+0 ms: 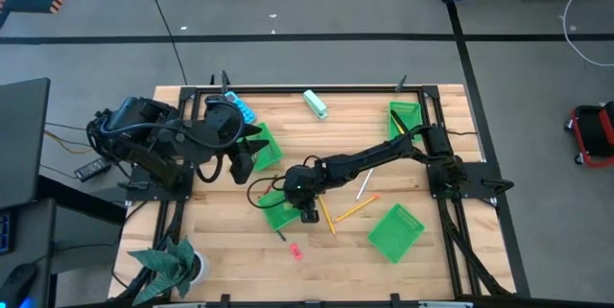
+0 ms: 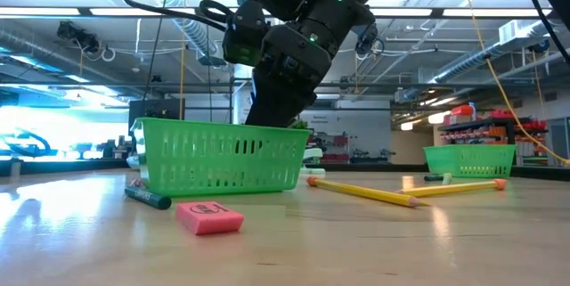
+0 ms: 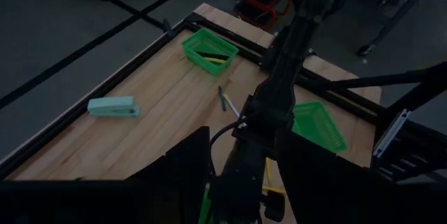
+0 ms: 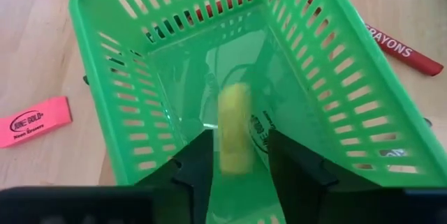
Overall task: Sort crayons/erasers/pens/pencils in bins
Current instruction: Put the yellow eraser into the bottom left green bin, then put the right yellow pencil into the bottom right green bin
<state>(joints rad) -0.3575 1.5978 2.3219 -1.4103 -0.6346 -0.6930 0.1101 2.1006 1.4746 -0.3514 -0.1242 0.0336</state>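
Hovering over the green bin (image 4: 230, 77) near the table's front middle: right gripper (image 4: 237, 155), fingers parted, yellow eraser (image 4: 235, 128) loose between them above the bin floor. Beside that bin, a pink eraser (image 4: 33, 121) and red crayon (image 4: 404, 48). Left gripper (image 1: 242, 161) parked above another bin, jaw part open.

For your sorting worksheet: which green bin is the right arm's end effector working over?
The bin near the table's front-middle, beside the pink eraser; the right end effector hangs above it. The others stand apart.
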